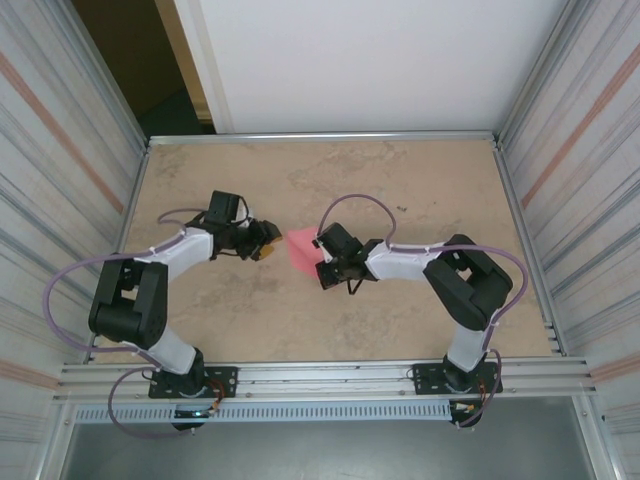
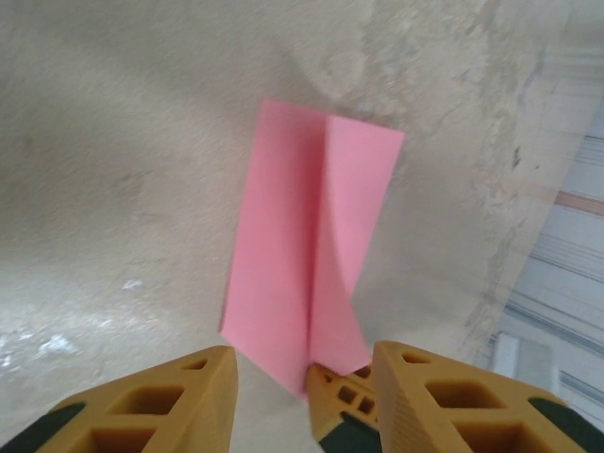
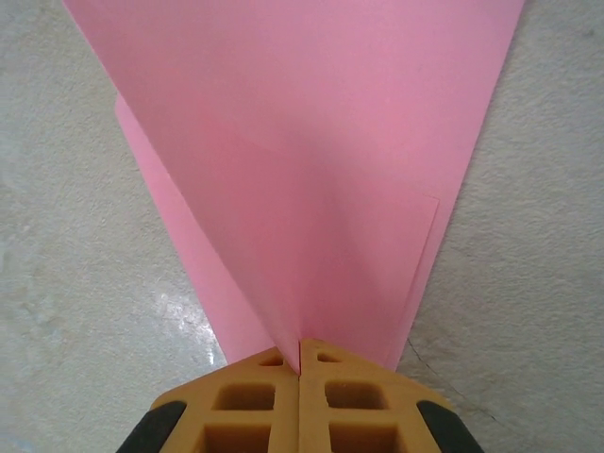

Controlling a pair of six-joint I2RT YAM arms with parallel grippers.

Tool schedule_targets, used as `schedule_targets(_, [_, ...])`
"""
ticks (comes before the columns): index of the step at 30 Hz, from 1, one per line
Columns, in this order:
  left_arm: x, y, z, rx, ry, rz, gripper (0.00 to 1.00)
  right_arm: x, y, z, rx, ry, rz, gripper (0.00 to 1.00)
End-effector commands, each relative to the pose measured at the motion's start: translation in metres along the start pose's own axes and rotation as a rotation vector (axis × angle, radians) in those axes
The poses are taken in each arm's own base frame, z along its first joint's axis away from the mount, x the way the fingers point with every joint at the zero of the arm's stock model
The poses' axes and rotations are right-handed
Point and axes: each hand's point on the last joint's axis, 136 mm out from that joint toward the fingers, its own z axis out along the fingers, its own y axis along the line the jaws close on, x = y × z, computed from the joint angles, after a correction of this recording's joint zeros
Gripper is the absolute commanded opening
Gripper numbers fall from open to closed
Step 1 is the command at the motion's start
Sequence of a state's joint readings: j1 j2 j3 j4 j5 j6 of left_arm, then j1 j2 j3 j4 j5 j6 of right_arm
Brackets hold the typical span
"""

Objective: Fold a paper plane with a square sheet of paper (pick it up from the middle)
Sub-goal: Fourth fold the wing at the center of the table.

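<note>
Pinching paper [image 3: 311, 170] edge, right hand [image 3: 300, 347]

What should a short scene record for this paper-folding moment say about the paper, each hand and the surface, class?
paper: pink paper sheet, partly folded, creases visible, not yet a plane
right hand: shut, pinching the sheet's narrow end
left hand: fingers apart, nothing between them
surface: mottled beige table

Even, bright light; glare patches on the table [image 3: 184, 316], soft shadow beside the paper [image 2: 283, 245].
</note>
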State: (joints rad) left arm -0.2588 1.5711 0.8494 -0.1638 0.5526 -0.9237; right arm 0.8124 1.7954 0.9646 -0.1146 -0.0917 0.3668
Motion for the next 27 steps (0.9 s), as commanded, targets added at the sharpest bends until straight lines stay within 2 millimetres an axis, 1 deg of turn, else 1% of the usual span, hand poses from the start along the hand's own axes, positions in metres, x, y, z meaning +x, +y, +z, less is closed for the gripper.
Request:
schedule_targets(1, [0.005,-0.007,-0.003,0.064,-0.014,0.026,0.43,0.002,0.013,-0.009,-0.153,0.019,0.082,0.00])
schedule_targets(5, [0.018,-0.007,0.004,0.103,0.003,0.063,0.43,0.000,0.017,-0.014,-0.277,0.033,0.153,0.00])
schedule_targets(10, [0.036,-0.013,0.020,0.146,0.040,0.122,0.44,0.001,0.014,-0.015,-0.392,0.064,0.243,0.00])
schedule_targets(12, [0.043,-0.018,0.027,0.169,0.059,0.148,0.44,0.000,0.012,-0.015,-0.425,0.074,0.275,0.00])
schedule_targets(16, [0.051,-0.023,0.038,0.194,0.085,0.173,0.44,0.001,0.008,-0.015,-0.472,0.094,0.322,0.00])
schedule_targets(20, [0.055,-0.030,0.045,0.210,0.108,0.193,0.44,0.006,0.004,-0.012,-0.477,0.112,0.345,0.00])
schedule_targets(27, [0.065,-0.025,0.059,0.184,0.156,0.203,0.45,0.013,0.001,-0.005,-0.474,0.138,0.365,0.00])
